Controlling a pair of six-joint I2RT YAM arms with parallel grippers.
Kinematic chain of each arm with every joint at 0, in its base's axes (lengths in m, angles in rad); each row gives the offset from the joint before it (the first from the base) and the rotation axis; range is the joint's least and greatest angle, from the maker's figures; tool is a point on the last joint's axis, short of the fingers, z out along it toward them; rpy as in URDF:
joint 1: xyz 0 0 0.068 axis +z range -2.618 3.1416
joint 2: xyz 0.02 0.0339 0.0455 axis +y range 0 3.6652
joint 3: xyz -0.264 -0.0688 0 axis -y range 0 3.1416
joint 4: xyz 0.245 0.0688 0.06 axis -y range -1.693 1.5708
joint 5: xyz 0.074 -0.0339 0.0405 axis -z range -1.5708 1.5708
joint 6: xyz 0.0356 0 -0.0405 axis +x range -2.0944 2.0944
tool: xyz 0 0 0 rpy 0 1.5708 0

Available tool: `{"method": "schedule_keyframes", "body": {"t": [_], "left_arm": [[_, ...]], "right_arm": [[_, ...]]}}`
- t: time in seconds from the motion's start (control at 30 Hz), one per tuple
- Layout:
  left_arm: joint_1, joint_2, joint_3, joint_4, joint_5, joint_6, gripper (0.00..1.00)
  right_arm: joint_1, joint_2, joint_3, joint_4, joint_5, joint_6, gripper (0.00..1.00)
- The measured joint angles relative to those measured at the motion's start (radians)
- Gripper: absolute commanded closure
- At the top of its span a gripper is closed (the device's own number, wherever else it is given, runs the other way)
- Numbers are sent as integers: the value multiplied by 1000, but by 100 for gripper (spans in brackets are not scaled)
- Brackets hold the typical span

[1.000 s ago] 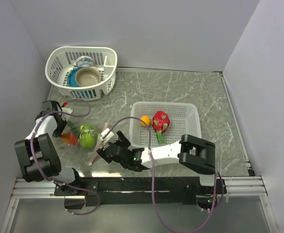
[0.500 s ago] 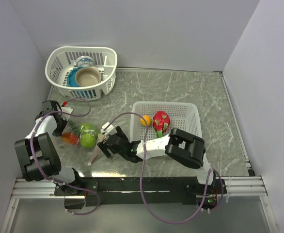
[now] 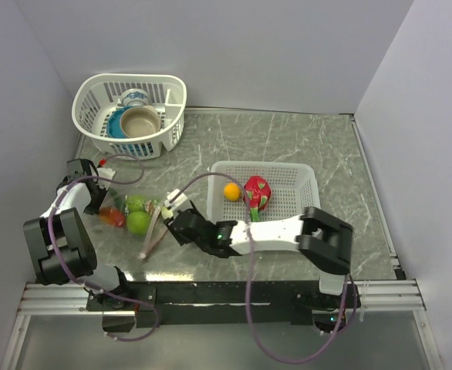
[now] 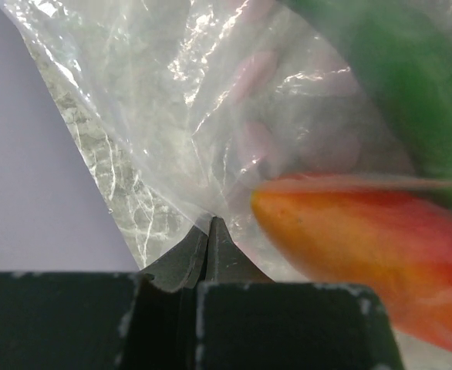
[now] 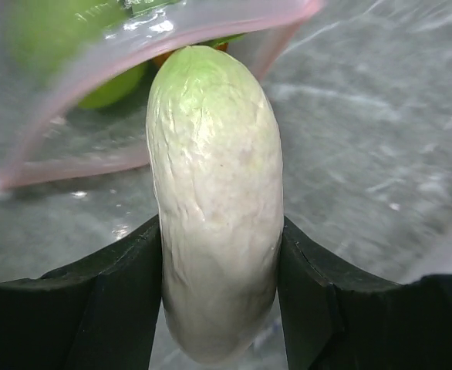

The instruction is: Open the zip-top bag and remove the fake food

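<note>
At the mouth of the zip-top bag (image 5: 79, 100), we draw the white oblong (image 5: 214, 169), clamped in the right gripper (image 5: 220, 262), straight out while the left gripper (image 4: 209, 231), pinched shut on the film, anchors it.

The left gripper (image 4: 209, 231) pinches the left edge of the zip-top bag (image 4: 156, 108), jaws closed tight on the film, and the left arm (image 3: 60, 231) is folded beside the bag. The right arm (image 3: 276, 231) stretches low toward the bag's mouth, the right gripper (image 5: 218, 258) clamped around the white oblong (image 5: 214, 177).
</note>
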Motion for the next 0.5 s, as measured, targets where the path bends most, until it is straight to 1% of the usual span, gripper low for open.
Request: {"method": "schedule_keyframes", "body": {"t": [0.07,0.2,0.3,0.33,0.37,0.4,0.47,0.5], "left_arm": [[0,2,0,3,0,-5,99],[0,22,0,25,-4,-4,99],[0,26,-7,48,-9,-3,99],[0,28,-8,50,-10,-3,99],[0,29,-9,52,-10,-3,99],[0,30,-10,53,-9,-3,99],[0,30,-10,57,-9,-3,99],[0,30,-10,58,-9,-3,99]], "right_arm": [[4,-113,-16,-43,23,30,97],[6,-350,-66,-121,135,84,96],[-13,-475,-98,-181,224,140,96],[-25,-500,-109,-203,249,159,87],[-47,-527,-128,-235,283,191,82],[-74,-545,-145,-267,310,216,80],[-137,-561,-172,-335,354,264,64],[-180,-562,-186,-366,369,286,53]]}}
